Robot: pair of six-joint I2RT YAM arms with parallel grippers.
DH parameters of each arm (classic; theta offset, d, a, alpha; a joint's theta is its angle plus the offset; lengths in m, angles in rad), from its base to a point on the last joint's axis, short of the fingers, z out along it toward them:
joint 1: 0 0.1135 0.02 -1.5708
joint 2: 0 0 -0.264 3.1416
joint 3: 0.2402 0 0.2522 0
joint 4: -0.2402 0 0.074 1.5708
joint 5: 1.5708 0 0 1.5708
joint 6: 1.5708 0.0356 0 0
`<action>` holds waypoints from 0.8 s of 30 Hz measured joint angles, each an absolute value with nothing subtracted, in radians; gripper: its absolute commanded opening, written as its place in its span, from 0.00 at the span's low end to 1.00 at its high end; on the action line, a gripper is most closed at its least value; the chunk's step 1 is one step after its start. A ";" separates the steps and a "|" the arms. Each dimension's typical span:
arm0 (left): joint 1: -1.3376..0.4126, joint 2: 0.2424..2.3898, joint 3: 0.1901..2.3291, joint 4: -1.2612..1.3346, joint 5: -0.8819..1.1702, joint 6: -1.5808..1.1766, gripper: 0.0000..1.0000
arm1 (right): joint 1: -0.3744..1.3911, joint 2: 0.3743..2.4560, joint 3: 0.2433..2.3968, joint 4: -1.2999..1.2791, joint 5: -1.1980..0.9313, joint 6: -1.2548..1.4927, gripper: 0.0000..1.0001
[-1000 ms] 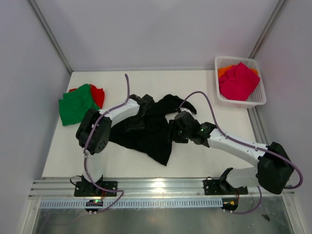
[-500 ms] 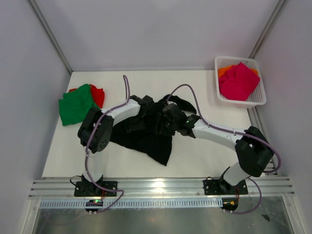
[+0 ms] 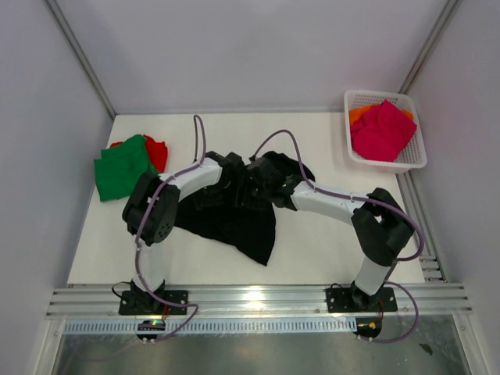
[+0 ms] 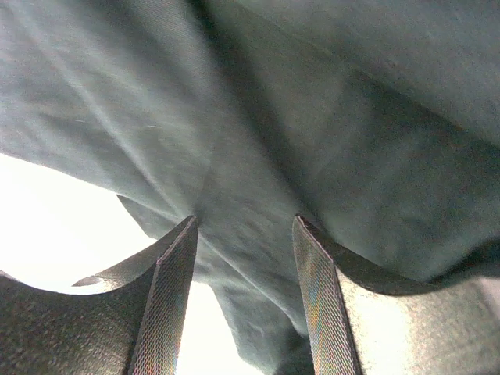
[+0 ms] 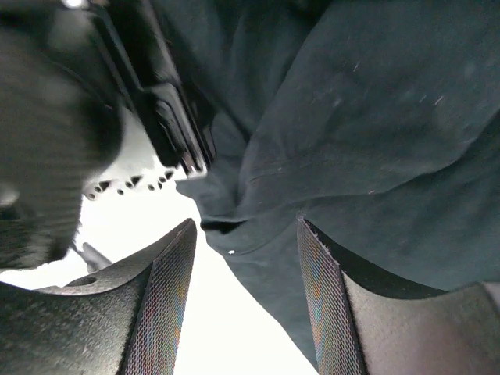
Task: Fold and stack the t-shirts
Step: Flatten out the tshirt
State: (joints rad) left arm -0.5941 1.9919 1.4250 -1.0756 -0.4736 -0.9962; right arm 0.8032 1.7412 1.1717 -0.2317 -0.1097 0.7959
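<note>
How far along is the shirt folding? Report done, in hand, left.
Done: the green shirt lies folded, partly on the red shirt, at the left edge of the table. In hand: the black shirt lies crumpled mid-table; the left gripper and right gripper are both open over it, gripping nothing yet. Left: folding the black one, plus the pink shirt and orange shirt in the basket.

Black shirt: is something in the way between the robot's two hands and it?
No, nothing visible is. Both wrist views show the black shirt right in front of the left hand and the right hand, both open.
</note>
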 measured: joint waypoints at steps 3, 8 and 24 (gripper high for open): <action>-0.592 1.974 1.416 -1.087 -0.527 -1.020 0.55 | 0.803 1.742 1.133 -0.199 -0.138 0.879 0.59; -0.588 1.965 1.410 -1.098 -0.568 -1.041 0.55 | 0.803 1.742 1.093 -0.217 -0.141 0.956 0.59; -0.556 1.930 1.369 -1.138 -0.632 -1.067 0.55 | 0.803 1.713 1.042 -0.189 -0.131 1.039 0.59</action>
